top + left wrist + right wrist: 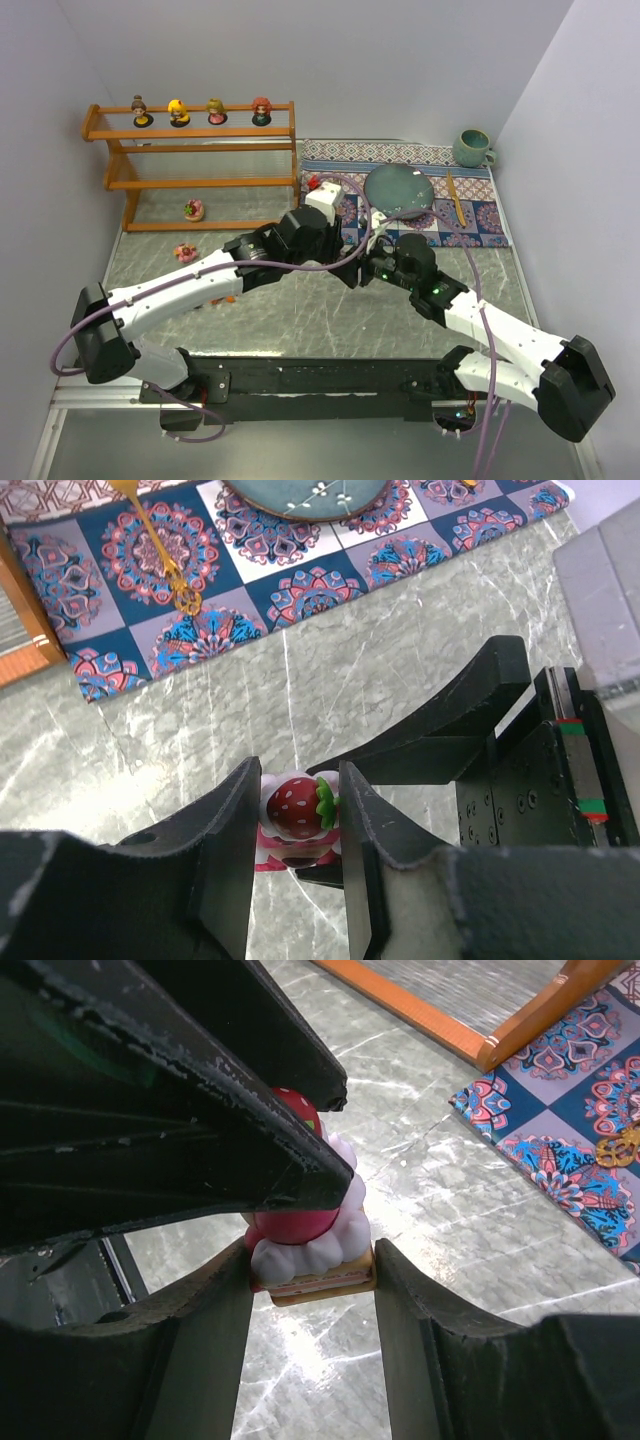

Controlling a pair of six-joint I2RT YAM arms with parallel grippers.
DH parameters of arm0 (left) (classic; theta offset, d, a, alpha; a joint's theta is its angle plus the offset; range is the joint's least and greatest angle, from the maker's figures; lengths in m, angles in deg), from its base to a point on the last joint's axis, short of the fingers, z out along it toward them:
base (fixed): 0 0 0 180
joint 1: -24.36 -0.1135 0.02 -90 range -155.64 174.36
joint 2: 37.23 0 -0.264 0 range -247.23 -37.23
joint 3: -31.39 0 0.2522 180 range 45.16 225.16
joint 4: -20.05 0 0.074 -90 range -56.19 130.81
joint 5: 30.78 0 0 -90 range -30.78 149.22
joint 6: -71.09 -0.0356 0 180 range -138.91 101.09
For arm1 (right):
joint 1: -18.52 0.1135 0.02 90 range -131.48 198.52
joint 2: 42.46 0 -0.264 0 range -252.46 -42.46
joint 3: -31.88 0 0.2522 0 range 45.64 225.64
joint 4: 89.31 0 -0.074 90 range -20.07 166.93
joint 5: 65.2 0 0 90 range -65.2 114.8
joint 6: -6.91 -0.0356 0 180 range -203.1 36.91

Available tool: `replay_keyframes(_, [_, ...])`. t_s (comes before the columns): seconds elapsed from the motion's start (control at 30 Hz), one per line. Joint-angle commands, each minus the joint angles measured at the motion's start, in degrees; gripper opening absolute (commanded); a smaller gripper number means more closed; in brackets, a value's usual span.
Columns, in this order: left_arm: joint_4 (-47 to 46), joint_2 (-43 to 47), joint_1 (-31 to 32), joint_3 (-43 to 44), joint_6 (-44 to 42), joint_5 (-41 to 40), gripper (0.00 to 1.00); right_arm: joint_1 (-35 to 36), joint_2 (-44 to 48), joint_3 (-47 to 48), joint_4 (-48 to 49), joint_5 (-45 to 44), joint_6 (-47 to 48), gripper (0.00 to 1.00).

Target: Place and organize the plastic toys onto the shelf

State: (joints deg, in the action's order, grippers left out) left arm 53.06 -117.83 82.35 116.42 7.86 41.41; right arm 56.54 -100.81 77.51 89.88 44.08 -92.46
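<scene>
1. Top view: the left gripper and the right gripper meet tip to tip at mid-table. The shelf lies far-left, nearer the left arm.
2. Left wrist view: the left gripper is clenched on the strawberry top of the strawberry cake toy.
3. Right wrist view: the right gripper grasps the cake base of the same toy from below. The toy stands upright.

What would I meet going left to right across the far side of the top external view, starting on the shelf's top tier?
Dark-haired doll → yellow-haired doll → pink-dressed doll → red-haired doll → plate → teal mug.
</scene>
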Motion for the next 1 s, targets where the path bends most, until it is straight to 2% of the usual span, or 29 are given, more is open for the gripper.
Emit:
replay_keyframes(0.0, [0.3,1.1,0.4,1.2,3.6,0.0,0.01,0.0,-0.5,-0.4,4.4,-1.3,0.7,0.00])
replay_keyframes(0.1, [0.2,1.9,0.5,-0.8,5.2,-4.7,0.01,0.1,-1.2,-0.6,4.5,-0.8,0.1,0.28])
replay_keyframes(0.13, [-0.1,2.1,0.5,-1.4,5.7,-6.2,0.01,0.0,-1.2,-0.8,4.8,-0.7,-0.1,0.47])
replay_keyframes(0.23, [-1.7,3.2,0.3,-4.4,5.0,-11.0,0.01,0.1,-0.5,-1.5,4.9,-1.2,-0.8,0.69])
replay_keyframes(0.33, [-5.0,4.3,-1.0,-8.2,3.2,-15.3,0.01,0.1,0.9,-2.1,4.2,-2.3,-1.3,0.81])
replay_keyframes(0.53, [-14.8,6.9,-8.8,-16.5,-2.2,-16.2,0.01,0.0,5.3,-4.2,1.0,-5.0,-0.7,0.91])
replay_keyframes(0.73, [-29.7,7.8,-22.4,-24.8,-8.0,-11.3,0.01,-0.1,9.5,-6.4,-1.1,-6.5,-0.6,0.93])
replay_keyframes(0.97, [-46.3,5.0,-31.4,-33.0,-17.2,-5.4,0.01,0.0,10.9,-6.7,-3.0,-7.6,1.0,0.94])
